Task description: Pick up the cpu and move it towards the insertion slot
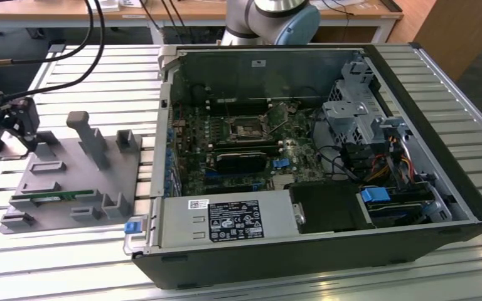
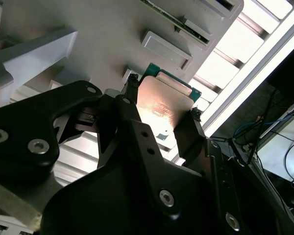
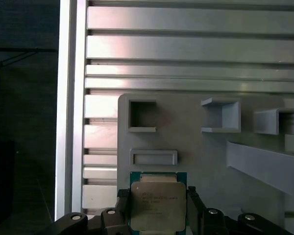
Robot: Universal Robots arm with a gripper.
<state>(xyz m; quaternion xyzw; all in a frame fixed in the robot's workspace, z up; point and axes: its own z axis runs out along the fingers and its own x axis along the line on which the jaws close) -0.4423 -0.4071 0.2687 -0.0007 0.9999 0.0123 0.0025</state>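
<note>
The end effector [image 3: 158, 215] is clamped on the cpu [image 3: 158, 204] — a dark finger [image 2: 132, 105] presses against each of two opposite edges, and the silvery top shows in both wrist views. Chip and end effector sit over the grey fixture plate [image 1: 65, 182], at the side of the plate farthest from the open computer case [image 1: 325, 251]. The insertion slot [image 1: 248, 130] lies inside that case, well apart from the plate — both case and plate rest on the slatted tabletop [image 1: 82, 81].

Open from above over the insertion slot [image 1: 248, 130]; standing between it and the cpu [image 3: 158, 205], tall grey post [image 1: 86, 135] and case wall [image 1: 167, 106].
</note>
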